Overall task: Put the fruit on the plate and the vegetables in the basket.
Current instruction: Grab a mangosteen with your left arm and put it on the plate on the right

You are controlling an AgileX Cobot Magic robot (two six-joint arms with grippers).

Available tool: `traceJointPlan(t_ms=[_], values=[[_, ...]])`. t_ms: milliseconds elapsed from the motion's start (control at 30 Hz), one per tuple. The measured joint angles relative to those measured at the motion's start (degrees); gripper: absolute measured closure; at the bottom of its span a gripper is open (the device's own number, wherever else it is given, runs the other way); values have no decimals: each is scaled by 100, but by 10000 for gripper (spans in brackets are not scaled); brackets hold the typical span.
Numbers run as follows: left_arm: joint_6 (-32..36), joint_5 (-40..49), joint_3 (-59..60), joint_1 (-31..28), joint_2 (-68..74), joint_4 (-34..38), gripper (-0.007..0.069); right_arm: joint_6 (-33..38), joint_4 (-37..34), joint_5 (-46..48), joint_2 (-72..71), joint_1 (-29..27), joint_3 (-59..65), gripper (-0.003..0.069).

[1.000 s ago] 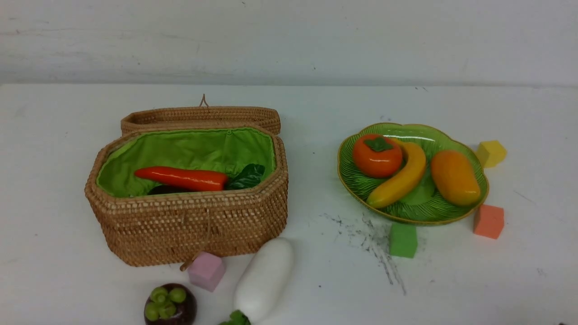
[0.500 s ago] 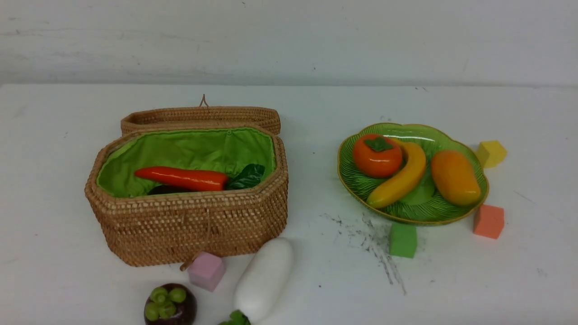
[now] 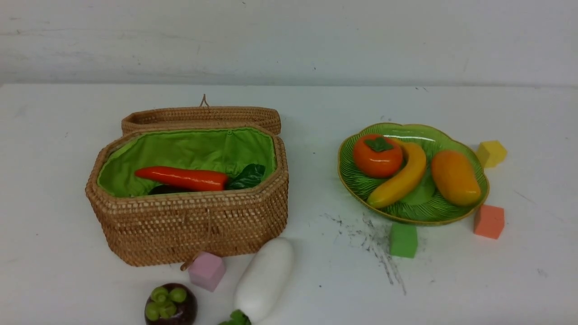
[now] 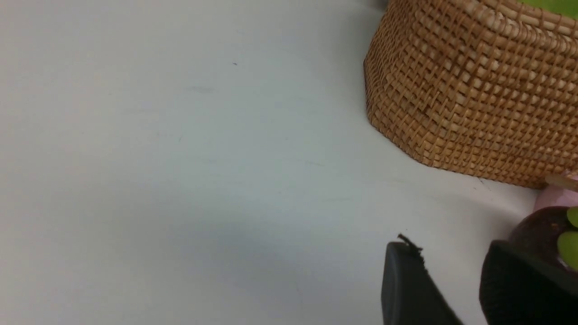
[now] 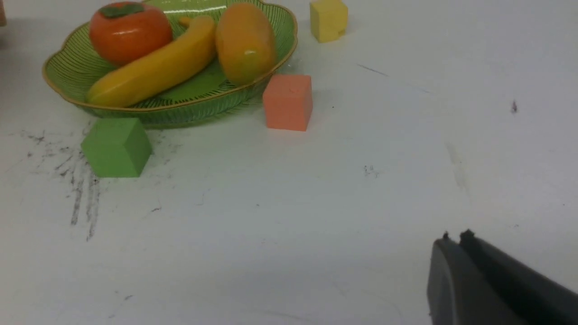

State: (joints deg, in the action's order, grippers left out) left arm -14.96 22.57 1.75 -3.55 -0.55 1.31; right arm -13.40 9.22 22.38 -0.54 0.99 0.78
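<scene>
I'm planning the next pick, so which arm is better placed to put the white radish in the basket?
Probably the left: the radish lies beside the basket, on the robot's left side, and the left gripper is open near the mangosteen.

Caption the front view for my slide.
Basket holding a red pepper; radish and mangosteen still to sort; three fruits on the plate.

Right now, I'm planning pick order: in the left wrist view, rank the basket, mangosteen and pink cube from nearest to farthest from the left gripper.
1. Mangosteen, right beside the left gripper.
2. Pink cube, beyond the mangosteen.
3. Basket, farthest, behind the cube.
</scene>
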Motion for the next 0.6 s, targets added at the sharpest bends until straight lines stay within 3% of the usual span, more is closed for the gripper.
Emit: traceJointPlan(t_ms=[600], values=[[0, 0, 0, 0, 0, 0, 386, -4, 0, -9, 0, 69, 0, 623]])
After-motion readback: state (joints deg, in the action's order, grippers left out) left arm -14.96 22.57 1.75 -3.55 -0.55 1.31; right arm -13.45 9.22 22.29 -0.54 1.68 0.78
